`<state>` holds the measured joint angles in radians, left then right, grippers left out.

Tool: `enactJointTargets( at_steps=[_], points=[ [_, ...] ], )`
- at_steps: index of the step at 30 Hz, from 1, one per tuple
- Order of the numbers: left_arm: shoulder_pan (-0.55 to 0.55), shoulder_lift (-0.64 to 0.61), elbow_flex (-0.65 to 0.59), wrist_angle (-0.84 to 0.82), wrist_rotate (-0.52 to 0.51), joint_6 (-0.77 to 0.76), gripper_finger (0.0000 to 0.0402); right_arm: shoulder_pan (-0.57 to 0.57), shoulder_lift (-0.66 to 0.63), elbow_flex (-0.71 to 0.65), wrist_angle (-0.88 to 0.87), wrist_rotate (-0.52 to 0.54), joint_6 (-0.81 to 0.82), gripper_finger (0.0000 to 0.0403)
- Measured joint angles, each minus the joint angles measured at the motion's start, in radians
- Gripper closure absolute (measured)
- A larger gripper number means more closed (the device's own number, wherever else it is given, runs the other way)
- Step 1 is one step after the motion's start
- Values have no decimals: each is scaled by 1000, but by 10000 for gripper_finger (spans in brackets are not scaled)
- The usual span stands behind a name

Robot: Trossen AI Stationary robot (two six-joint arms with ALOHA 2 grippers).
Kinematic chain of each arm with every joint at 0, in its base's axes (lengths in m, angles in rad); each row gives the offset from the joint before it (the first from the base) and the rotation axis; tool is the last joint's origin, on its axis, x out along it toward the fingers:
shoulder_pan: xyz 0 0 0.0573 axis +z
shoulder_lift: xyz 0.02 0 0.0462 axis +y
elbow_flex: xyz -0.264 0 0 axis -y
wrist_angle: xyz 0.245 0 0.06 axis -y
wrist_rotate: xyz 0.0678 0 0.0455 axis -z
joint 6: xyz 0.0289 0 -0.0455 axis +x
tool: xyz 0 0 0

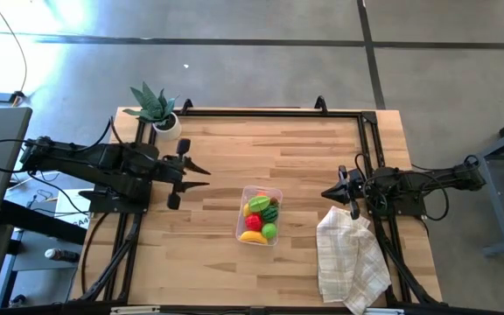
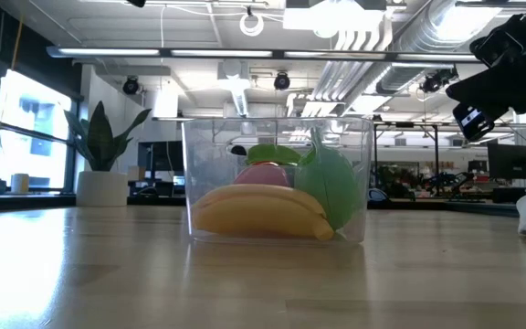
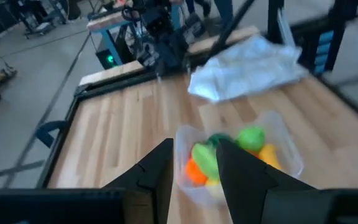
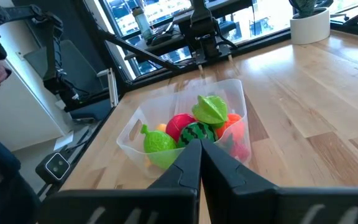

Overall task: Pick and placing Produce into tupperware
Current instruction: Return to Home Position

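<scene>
Tupperware (image 2: 208, 155) sits mid-worktop (image 1: 234, 140). The produce (image 1: 261, 219) is all inside it: banana (image 2: 258, 212), watermelon (image 4: 196, 132), red and green pieces. Left claw (image 1: 206, 177) is apart from the tub on one side, fingers spread, empty. Right claw (image 1: 325, 194) is apart on the other side, fingers pressed together, empty, beside the checked cloth (image 1: 353, 262). Potted plant (image 1: 154, 107) stands at a back corner.

Left tool (image 1: 205, 176) fingers parted, right tool (image 1: 325, 194) closed (both empty)
</scene>
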<state>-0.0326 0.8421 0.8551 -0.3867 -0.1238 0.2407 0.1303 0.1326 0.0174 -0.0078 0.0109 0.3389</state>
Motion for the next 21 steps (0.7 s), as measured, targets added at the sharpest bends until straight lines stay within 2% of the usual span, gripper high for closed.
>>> enactJointTargets(
  at_steps=[3, 6, 8, 11, 14, 21],
  points=[
    [1, -2, 2, 83, 42, -55, 291, 0, 0, 0, 0, 0, 0, 400],
    [0, -40, 48, 106, 127, -1, 291, 0, 0, 0, 0, 0, 0, 400],
    [-1, -90, 93, 76, 149, 22, 291, 0, 0, 0, 0, 0, 0, 400],
    [-1, -188, 139, -26, 148, 46, 291, 0, 0, 0, 0, 0, 0, 400],
    [0, -315, 133, -113, 116, 50, 291, 0, -1, 0, 0, 0, 0, 400],
    [0, -619, 26, -91, 59, 104, 291, 0, -2, 0, 0, 0, 0, 400]
  ],
)
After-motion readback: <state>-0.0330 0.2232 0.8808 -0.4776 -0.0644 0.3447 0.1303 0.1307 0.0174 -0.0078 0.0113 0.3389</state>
